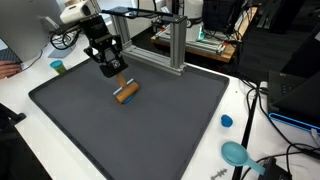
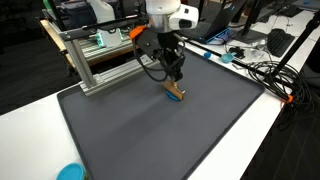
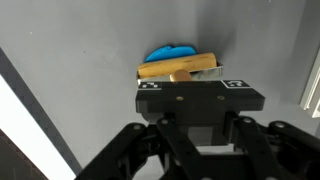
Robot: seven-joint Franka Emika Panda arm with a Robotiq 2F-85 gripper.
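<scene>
All three views show the blue dough under the roller.

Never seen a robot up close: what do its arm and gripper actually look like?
A rounded white arm ends in a black, angular gripper. A thin black cable loops alongside, and two small white square tags with black patterns sit on the gripper's body.

Tan tool, blue dough, dark grey mat, black pincer.
</scene>
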